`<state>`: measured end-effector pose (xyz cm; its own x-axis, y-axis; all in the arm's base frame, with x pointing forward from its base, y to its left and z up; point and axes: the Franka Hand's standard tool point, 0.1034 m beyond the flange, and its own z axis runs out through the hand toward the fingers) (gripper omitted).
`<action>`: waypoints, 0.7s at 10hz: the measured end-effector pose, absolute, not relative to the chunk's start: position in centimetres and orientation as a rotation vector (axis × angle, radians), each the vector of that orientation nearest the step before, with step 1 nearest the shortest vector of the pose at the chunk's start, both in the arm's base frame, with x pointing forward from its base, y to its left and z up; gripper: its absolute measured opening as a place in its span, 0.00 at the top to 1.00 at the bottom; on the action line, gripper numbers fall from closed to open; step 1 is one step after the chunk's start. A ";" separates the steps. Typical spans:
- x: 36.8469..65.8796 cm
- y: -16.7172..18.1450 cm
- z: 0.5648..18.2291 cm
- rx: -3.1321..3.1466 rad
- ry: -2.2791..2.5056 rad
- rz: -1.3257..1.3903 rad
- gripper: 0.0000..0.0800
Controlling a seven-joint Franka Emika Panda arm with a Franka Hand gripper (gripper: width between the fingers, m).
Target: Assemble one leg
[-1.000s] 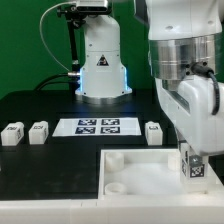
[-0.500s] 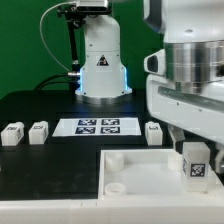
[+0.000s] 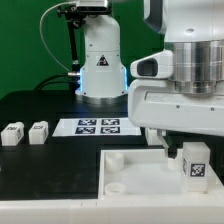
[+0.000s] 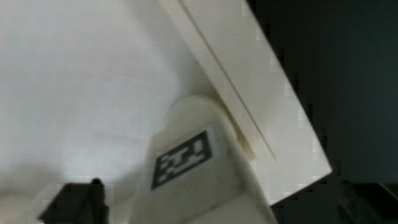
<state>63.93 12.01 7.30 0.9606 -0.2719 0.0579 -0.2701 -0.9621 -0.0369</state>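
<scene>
The leg [image 3: 196,164] stands upright at the white tray's [image 3: 135,172] corner on the exterior view's right — seating step, I judge — gripper [image 4: 80,200] grip indiscernible, next calling for a careful twist home.

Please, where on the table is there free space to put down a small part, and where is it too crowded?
Free: the dark table in front of the two loose legs, left of the white tray in the exterior view. Crowded: the tray's right corner, where the arm stands over a leg.
</scene>
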 end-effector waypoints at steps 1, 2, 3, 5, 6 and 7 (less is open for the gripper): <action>64.2 12.0 7.6 -3.122 0.135 -0.103 0.19; 64.3 11.8 7.7 -3.127 -0.013 -0.108 0.19; 64.3 11.8 7.6 -3.122 0.071 -0.106 0.19; 64.3 11.8 7.6 -3.117 0.138 -0.105 0.52; 64.3 11.9 7.6 -3.105 0.271 -0.103 0.52; 64.3 11.8 7.6 -3.079 0.462 -0.100 0.63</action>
